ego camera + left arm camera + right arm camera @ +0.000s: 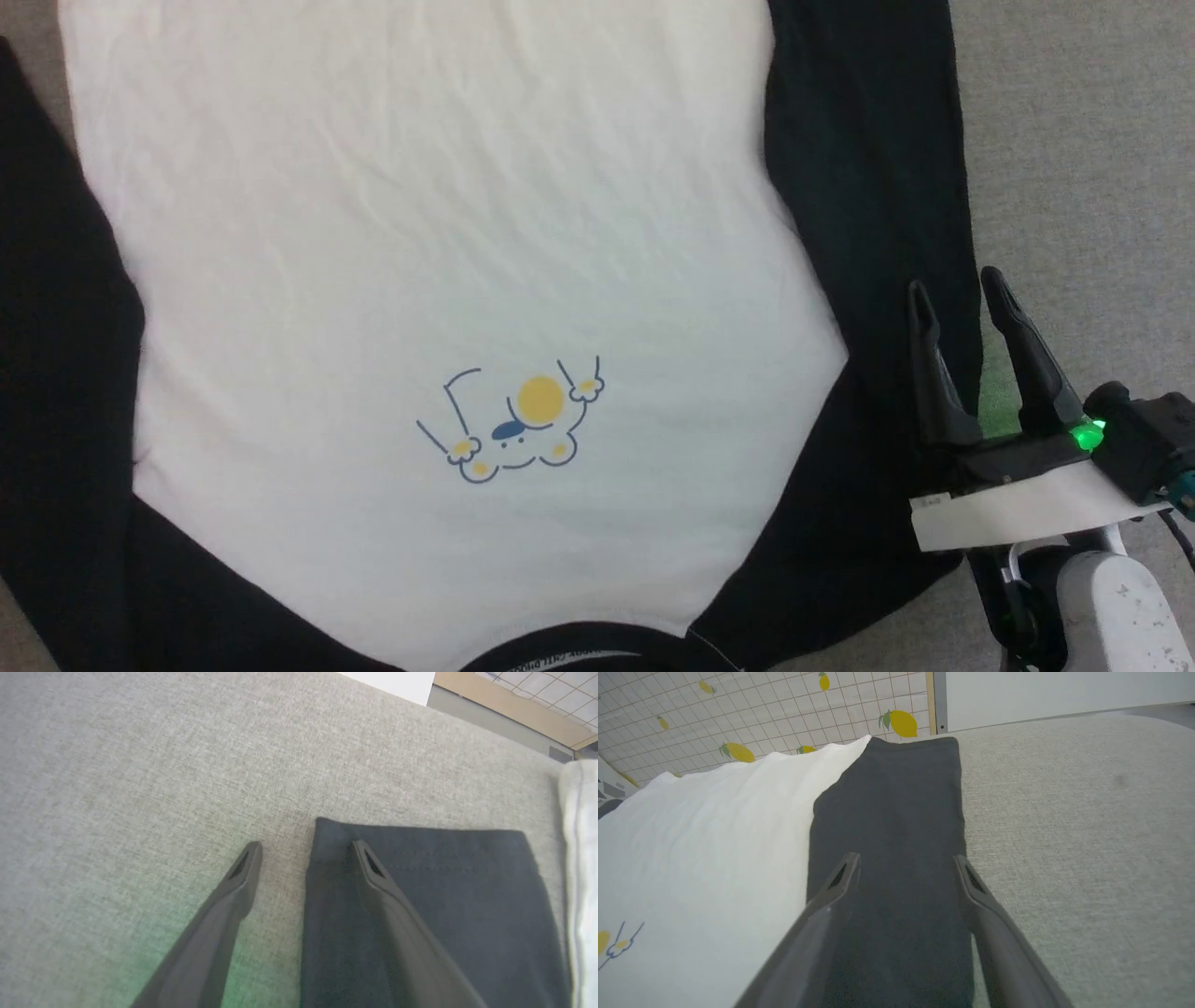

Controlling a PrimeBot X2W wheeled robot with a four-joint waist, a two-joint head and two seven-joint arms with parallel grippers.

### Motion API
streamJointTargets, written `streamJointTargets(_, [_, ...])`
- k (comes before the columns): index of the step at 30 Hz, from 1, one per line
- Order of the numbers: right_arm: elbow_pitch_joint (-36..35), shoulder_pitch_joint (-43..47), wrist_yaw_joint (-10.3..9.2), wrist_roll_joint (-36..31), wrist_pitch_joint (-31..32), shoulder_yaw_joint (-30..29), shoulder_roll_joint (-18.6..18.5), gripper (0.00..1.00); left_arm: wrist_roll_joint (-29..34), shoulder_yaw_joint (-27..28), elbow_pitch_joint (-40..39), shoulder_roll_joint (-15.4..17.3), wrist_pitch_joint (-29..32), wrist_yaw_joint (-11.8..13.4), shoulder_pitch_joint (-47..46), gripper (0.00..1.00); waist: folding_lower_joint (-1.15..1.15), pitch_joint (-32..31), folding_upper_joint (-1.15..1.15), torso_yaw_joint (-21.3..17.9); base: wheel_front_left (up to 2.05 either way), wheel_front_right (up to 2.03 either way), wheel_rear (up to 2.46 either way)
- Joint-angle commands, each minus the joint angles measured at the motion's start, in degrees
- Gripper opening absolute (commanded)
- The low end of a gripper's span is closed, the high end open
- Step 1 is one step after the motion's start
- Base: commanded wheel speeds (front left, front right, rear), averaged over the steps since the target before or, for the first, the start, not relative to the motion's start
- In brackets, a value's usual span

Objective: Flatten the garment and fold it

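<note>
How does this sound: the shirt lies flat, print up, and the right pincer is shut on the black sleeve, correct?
Not quite: the right pincer is open, fingers apart over the black sleeve and holding nothing, as the right wrist view shows. The shirt does lie flat, print up.

Ends on the right in the right gripper [955,280]: two long fingers [934,373], matte black, broad at the root and tapering to narrow rounded tips. Mounts them on a black block with a glowing green light [1086,435] at one side. Wears a strip of white tape [1018,511] across the base, marked with small dark print near one end. Joins a pale grey-white forearm [1116,607], flecked with dark specks, with a thin black cable [1178,537] alongside. Shows the same build on the left gripper [306,843]: dark grey, matte, with a narrow slotted recess just below each tip.
</note>
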Motion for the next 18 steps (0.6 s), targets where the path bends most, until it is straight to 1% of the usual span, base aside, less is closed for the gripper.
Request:
streamJointTargets(1, [0.27, -1.19, -0.09, 0.25, -0.43, 0.18, 0.00, 1.00, -0.59, -1.08, 2.22, -1.31, 2.64, 0.65, 2.43, 0.81, 0.00, 0.46, 0.00, -0.56, 0.00, 0.00, 0.00])
streamJointTargets(2, [0.40, -1.23, -0.09, 0.24, -0.41, 0.17, 0.01, 1.00, -0.69, -1.37, 2.25, -1.26, 3.53, 0.60, 2.98, 0.38, 0.00, 0.35, 0.00, -0.52, 0.00, 0.00, 0.00])
streamJointTargets(3, [0.54, -1.26, -0.09, 0.22, -0.36, 0.13, 0.01, 1.00, -0.96, -1.49, 2.17, -1.25, 4.31, 0.52, 3.48, 0.00, 0.00, 0.19, 0.00, -0.46, 0.00, 0.00, 0.00])
streamJointTargets(5, [0.79, -1.25, -0.09, 0.13, -0.25, -0.05, -0.04, 1.00, -1.63, -1.28, 1.43, -1.63, 4.04, 0.00, 4.10, 0.00, 0.00, -0.37, 0.00, -0.24, 0.00, 0.00, 0.00])
streamJointTargets(7, [1.02, -1.16, -0.09, -0.01, -0.11, -0.23, -0.10, 1.00, -1.37, -0.62, 0.45, -1.69, 1.23, -0.32, 4.46, 0.00, 0.00, -1.15, 0.00, 0.09, 0.00, 0.00, 0.00])
streamJointTargets(13, [1.69, -0.48, -0.09, -0.11, 0.03, -0.70, -0.21, 1.00, -0.78, 2.93, 0.16, -1.57, -10.44, -2.10, 6.30, 0.00, 0.00, -6.03, 0.00, 1.73, 0.00, 0.00, 0.00])
streamJointTargets(18, [2.51, 1.49, -0.09, -0.50, 0.49, -1.63, -0.11, 1.00, -1.21, 7.30, 0.94, -0.95, -18.48, -3.58, 10.85, 0.00, 0.00, -12.41, 0.00, 3.84, 0.00, 0.00, 0.00])
